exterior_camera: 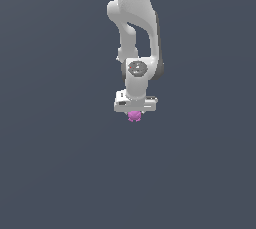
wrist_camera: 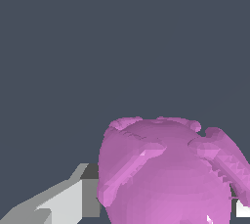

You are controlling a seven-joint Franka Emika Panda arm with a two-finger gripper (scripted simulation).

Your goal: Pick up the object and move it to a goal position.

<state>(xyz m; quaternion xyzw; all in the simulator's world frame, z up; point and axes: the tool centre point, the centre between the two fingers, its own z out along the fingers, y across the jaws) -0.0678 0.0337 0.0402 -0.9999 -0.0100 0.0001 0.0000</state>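
Pink blob [wrist_camera: 166,174] sat clamped between the gripper's [exterior_camera: 134,115] fingers [wrist_camera: 73,198], which pressed against its sides, directly under the white arm [exterior_camera: 136,28].

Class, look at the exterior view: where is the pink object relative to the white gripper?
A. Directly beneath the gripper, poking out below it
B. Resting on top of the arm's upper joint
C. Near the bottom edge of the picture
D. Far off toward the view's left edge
A: the pink object shows just under the white gripper, and the wrist view has it close between the fingers.
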